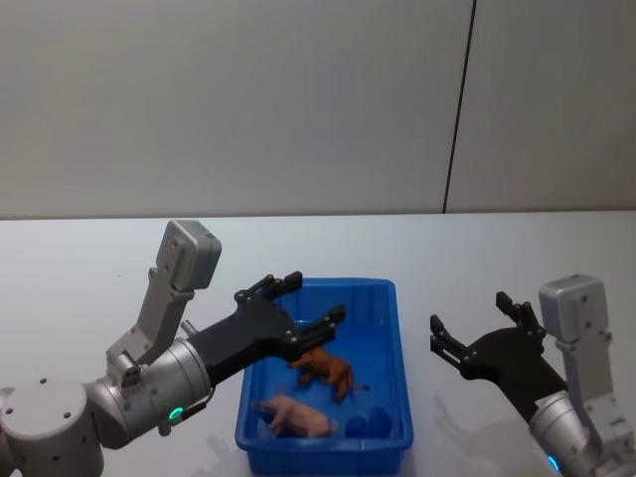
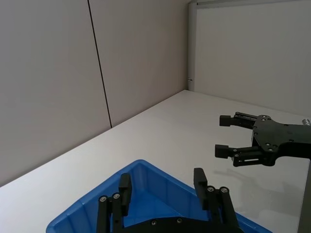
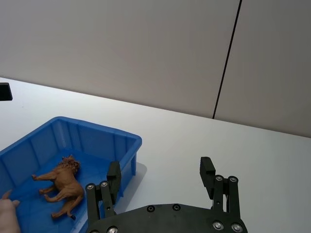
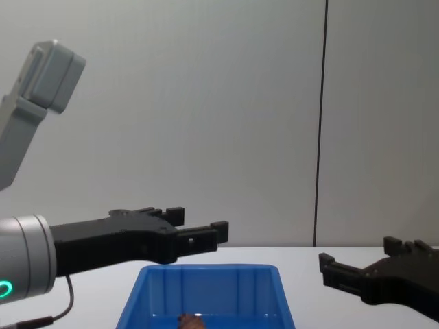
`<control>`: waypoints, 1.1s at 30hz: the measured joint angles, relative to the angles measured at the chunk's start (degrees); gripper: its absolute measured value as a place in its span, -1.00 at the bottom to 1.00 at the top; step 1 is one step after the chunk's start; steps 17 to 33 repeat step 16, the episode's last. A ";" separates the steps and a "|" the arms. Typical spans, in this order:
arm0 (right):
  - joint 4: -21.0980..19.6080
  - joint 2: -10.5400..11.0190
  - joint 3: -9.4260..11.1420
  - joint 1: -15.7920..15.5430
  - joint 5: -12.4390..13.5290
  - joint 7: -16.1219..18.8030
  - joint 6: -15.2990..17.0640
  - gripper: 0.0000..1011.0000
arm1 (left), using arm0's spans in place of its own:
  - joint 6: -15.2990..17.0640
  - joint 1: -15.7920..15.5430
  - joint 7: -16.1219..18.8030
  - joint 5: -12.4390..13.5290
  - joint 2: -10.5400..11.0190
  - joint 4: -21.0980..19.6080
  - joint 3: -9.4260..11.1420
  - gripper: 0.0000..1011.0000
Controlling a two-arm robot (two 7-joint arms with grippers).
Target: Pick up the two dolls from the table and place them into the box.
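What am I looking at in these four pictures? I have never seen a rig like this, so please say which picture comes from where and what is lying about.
This is a two-armed robot at a white table. The head view looks down from above, the chest view looks across the table from lower down, and each wrist view looks along one arm's own claw. The left gripper hangs open above a blue box, holding nothing. The right gripper, also open and empty, is over the table beside the box. Both toys lie inside the box: a reddish-brown lion and a pale pink pig nearer the robot. Judging by that, the job looks finished.
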 joint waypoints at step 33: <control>0.00 0.00 0.00 0.00 0.00 0.00 0.00 0.98 | 0.17 -0.71 -1.67 0.18 -0.47 0.69 0.25 0.98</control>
